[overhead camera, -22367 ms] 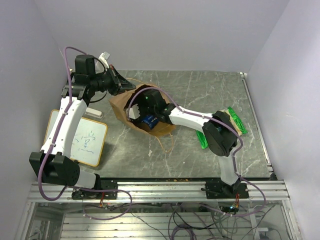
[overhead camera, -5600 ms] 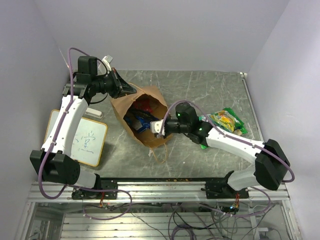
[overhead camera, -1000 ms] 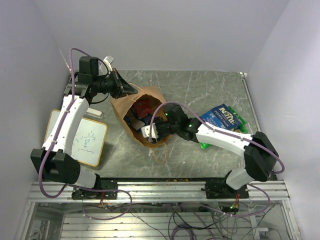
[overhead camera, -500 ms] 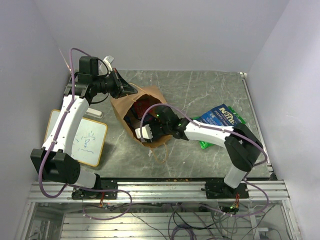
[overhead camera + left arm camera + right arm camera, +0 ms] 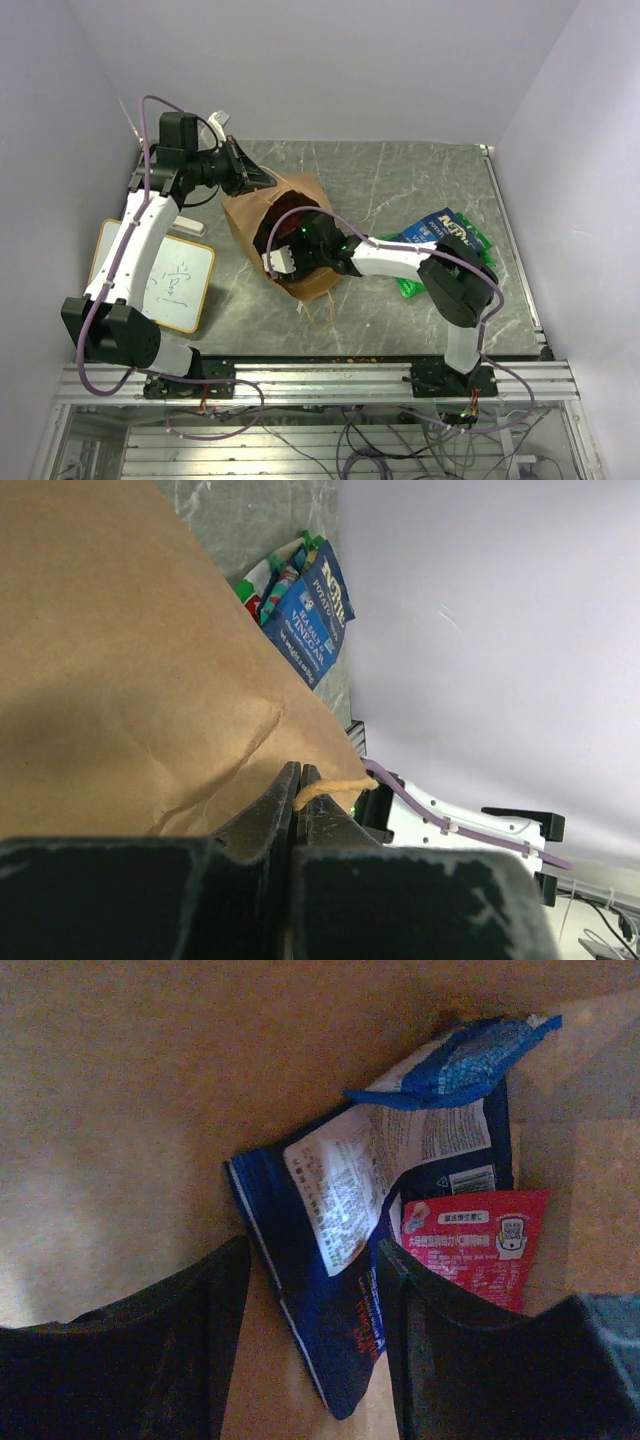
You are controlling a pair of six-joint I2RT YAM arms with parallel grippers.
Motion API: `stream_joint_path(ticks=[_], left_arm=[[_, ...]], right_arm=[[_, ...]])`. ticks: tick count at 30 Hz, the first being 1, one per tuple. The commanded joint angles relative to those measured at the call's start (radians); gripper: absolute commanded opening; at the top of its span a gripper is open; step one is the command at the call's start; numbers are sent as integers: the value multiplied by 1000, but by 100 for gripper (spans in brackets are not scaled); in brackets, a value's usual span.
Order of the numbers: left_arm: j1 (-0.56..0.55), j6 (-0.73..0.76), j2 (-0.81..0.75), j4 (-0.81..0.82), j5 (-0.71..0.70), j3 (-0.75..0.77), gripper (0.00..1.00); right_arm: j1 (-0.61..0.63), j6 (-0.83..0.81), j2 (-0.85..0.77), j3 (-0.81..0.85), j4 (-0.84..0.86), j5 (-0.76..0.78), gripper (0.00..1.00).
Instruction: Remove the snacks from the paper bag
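Observation:
The brown paper bag (image 5: 248, 222) lies tilted on the table with its mouth open toward the right. My left gripper (image 5: 252, 179) is shut on the bag's string handle (image 5: 330, 785) at the rim and holds it up. My right gripper (image 5: 278, 262) is inside the bag. In the right wrist view it (image 5: 310, 1340) is open, with the lower corner of a blue packet (image 5: 340, 1250) between its fingers. A small red packet (image 5: 470, 1245) lies beside the blue one. Another blue packet (image 5: 438, 231) lies on the table on top of green packets (image 5: 412, 287).
A small whiteboard (image 5: 165, 283) lies at the left by the left arm. The table's metal rail (image 5: 515, 240) runs along the right edge. The pile of packets also shows in the left wrist view (image 5: 305, 605), past the bag's side (image 5: 120, 660).
My right gripper has moved down, from the bag's mouth deeper into the bag. Before that a blue packet came to lie on the pile at the right. The left gripper has held still.

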Motion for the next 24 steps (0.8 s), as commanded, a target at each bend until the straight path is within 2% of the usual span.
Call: stream_joint_path(ticks=[1, 6, 8, 11, 14, 18, 24], left_arm=[[-30, 48, 0, -32, 16, 30, 7], [-66, 59, 27, -40, 21, 61, 7], [-71, 63, 31, -41, 23, 67, 7], [-75, 74, 41, -48, 14, 85, 7], [-75, 71, 44, -36, 8, 86, 7], [-52, 40, 27, 1, 10, 50, 7], [-14, 25, 12, 11, -3, 31, 7]], right_arm=[[-7, 26, 65, 34, 94, 47, 54], [-14, 82, 136, 74, 216, 147, 52], [-21, 88, 164, 93, 233, 164, 48], [-37, 94, 167, 115, 213, 147, 34], [-39, 82, 125, 89, 202, 123, 17], [-42, 84, 39, 29, 203, 81, 1], [-43, 150, -76, -34, 209, 28, 0]])
